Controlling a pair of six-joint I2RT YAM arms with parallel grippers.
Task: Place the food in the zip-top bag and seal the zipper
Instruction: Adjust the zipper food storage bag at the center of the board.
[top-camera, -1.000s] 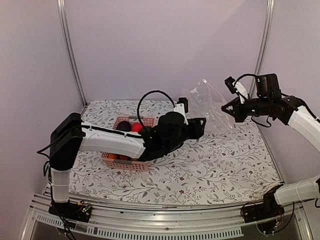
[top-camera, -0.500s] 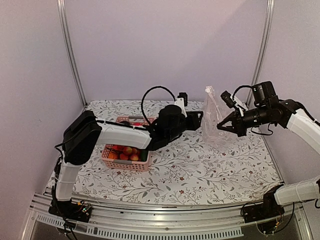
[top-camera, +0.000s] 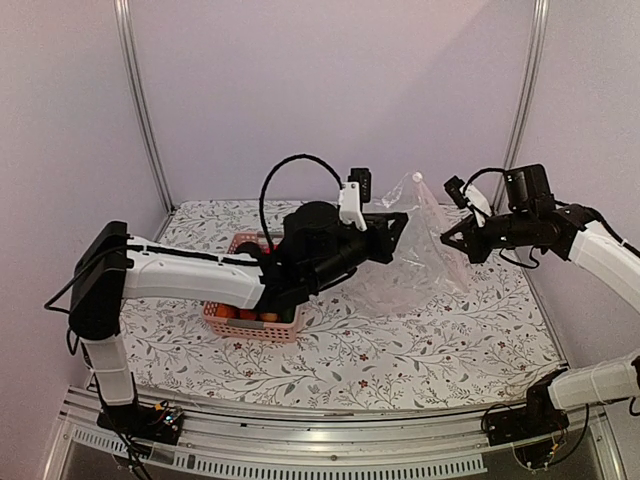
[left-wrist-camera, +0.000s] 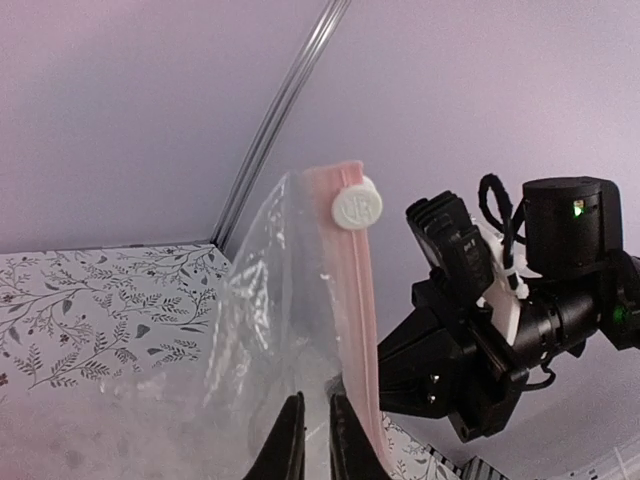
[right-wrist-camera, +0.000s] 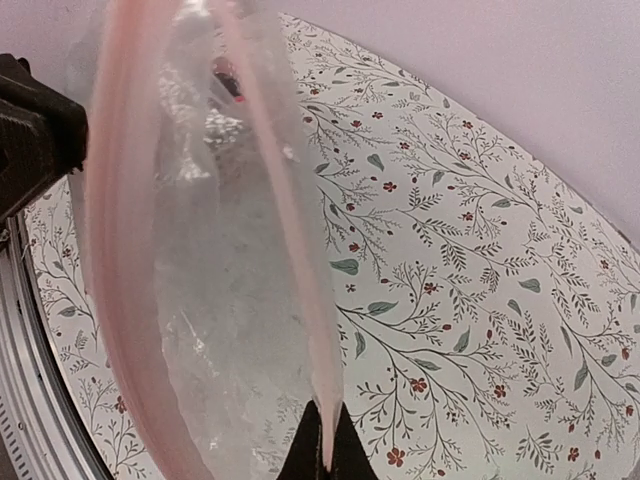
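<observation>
The clear zip-top bag (top-camera: 415, 255) hangs from my right gripper above the table's back right. Its pink zipper (left-wrist-camera: 362, 320) runs up to a white slider (left-wrist-camera: 357, 208). My left gripper (left-wrist-camera: 318, 396) (top-camera: 399, 223) is nearly shut and empty just beside the strip. Opposite it, my right gripper (right-wrist-camera: 326, 408) (top-camera: 447, 238) is shut on the other zipper (right-wrist-camera: 285, 215) lip, and the mouth gapes between the two lips. The food (top-camera: 243, 314) lies in the pink basket (top-camera: 255, 330) under my left arm, mostly hidden by it.
The floral tablecloth (top-camera: 420, 340) covers the table. A metal post (top-camera: 522, 90) stands at the back right and another (top-camera: 140, 100) at the back left. The left arm stretches across the basket toward the bag.
My left gripper has risen beside the bag and nearly closed. The bag, upright and narrow half a second ago, is now spread wide. The right gripper stayed shut.
</observation>
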